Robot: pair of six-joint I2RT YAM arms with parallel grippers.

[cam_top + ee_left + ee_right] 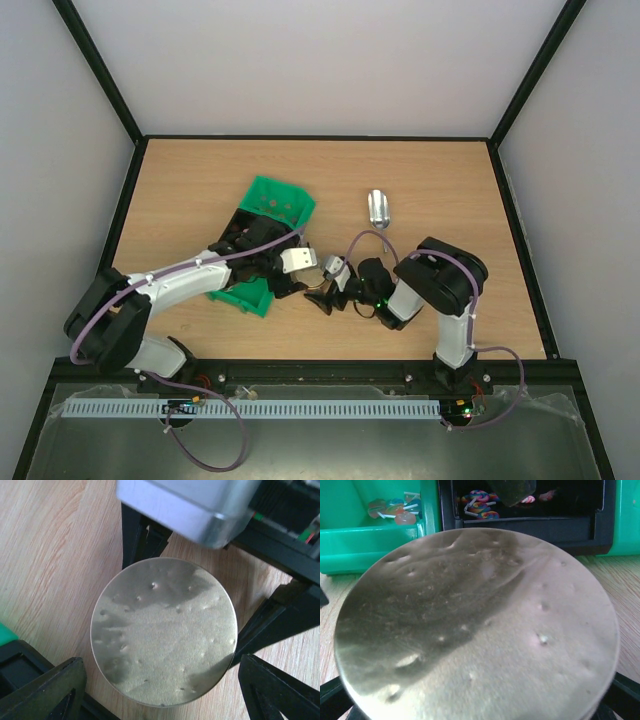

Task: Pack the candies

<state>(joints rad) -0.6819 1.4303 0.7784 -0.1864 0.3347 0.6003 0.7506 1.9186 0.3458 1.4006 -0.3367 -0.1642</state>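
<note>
Your right claw [327,297] brackets the lid [475,625] from below, your left claw [160,690] alongside; both apart, steadying it.

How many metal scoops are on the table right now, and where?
1. The metal scoop lies on the bare table, beyond the right arm and right of the green bin. Another could be hidden under the arms.

Both arms have white link shells with black joints — the left arm [165,290], the right arm [440,290]. A purple cable runs along each. Tool fingers [45,690] are black and wedge-shaped — a green light glows near the right wrist.
</note>
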